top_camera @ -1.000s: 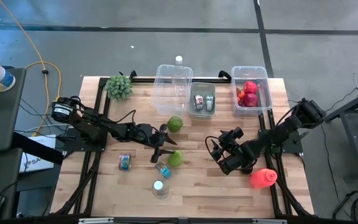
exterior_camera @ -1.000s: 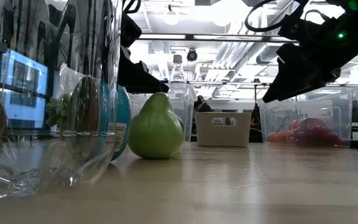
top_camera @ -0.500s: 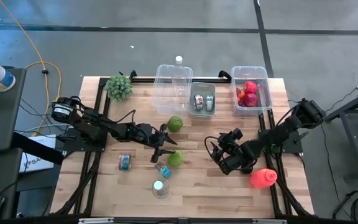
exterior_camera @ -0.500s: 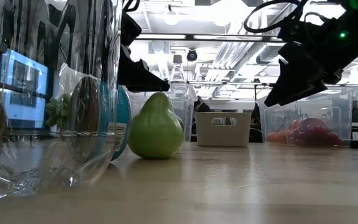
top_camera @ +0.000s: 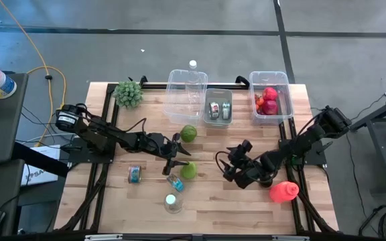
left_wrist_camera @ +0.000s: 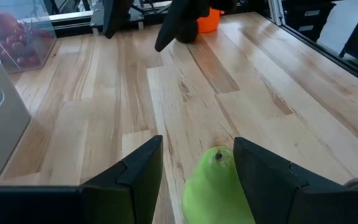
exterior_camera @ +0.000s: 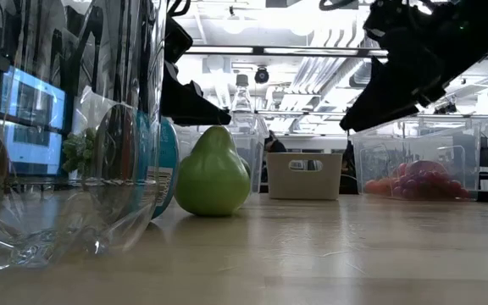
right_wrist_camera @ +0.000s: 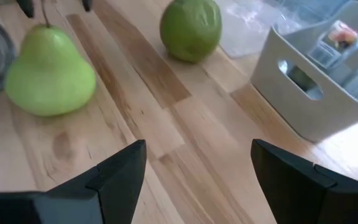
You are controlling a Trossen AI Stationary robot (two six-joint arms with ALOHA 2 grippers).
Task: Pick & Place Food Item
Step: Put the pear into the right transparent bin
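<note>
A green pear [top_camera: 189, 170] stands upright on the wooden table, also in the low view [exterior_camera: 213, 174]. My left gripper [top_camera: 181, 156] hovers just over it, open. In the left wrist view its fingers [left_wrist_camera: 143, 174] stand on either side of the pear's top [left_wrist_camera: 219, 157] without touching. My right gripper [top_camera: 228, 167] is open above the table to the pear's right, raised in the low view [exterior_camera: 388, 85]. Its wrist view shows the pear [right_wrist_camera: 48, 71] and a green apple [right_wrist_camera: 191, 28] ahead of it.
Along the far edge stand a clear bin [top_camera: 186, 94], a grey bin [top_camera: 218, 107] and a clear bin of red fruit [top_camera: 270, 100]. The apple [top_camera: 189, 133] lies near them. Two cans and a clear bottle crowd the pear's near-left side. An orange object [top_camera: 283, 191] sits at right.
My right gripper has moved toward the table's left, closer to the pear, staying open and raised. The left arm and the pear have kept still.
</note>
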